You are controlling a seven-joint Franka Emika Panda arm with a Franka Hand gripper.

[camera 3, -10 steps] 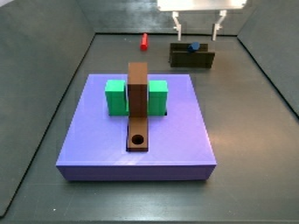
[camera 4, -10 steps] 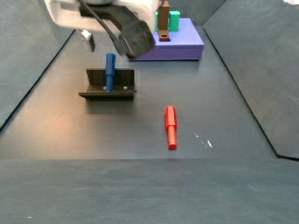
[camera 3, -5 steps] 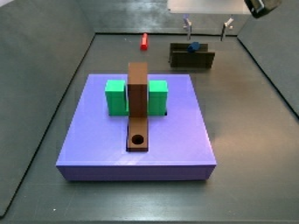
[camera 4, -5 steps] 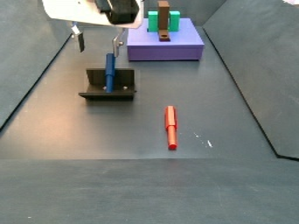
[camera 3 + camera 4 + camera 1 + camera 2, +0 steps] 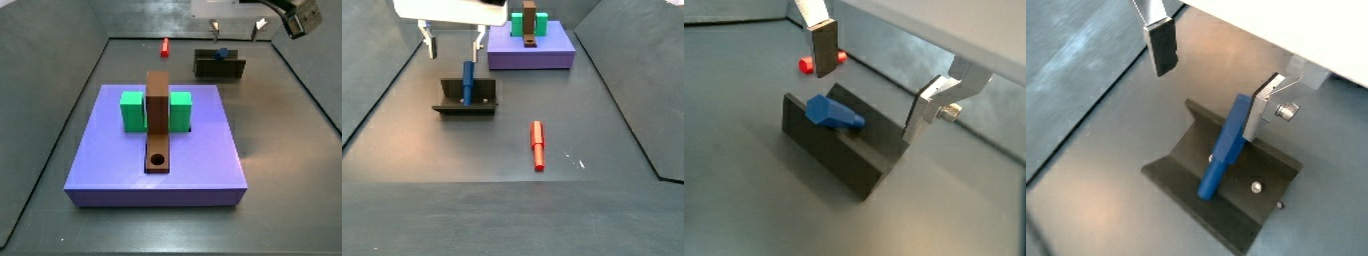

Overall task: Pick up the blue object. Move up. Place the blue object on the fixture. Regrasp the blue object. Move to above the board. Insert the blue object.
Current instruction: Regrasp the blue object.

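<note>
The blue object (image 5: 469, 82) is a slim blue peg leaning in the notch of the dark fixture (image 5: 465, 104); both wrist views show it too (image 5: 834, 113) (image 5: 1225, 152). My gripper (image 5: 454, 52) hangs open just above the peg's upper end, a silver finger on each side and nothing between them. In a side view the gripper (image 5: 234, 36) is over the fixture (image 5: 221, 67) near the back wall. The purple-blue board (image 5: 201, 160) lies nearer the front, carrying two green blocks (image 5: 132, 110) and a brown bar (image 5: 158, 118) with a round hole.
A red peg (image 5: 537, 145) lies flat on the floor a short way from the fixture, also seen as the red peg (image 5: 164, 46) and the red peg (image 5: 814, 63). Grey walls slope up around the floor on all sides.
The wrist has turned, so the open fingers now straddle the space over the peg. The blue object has stayed on the fixture.
</note>
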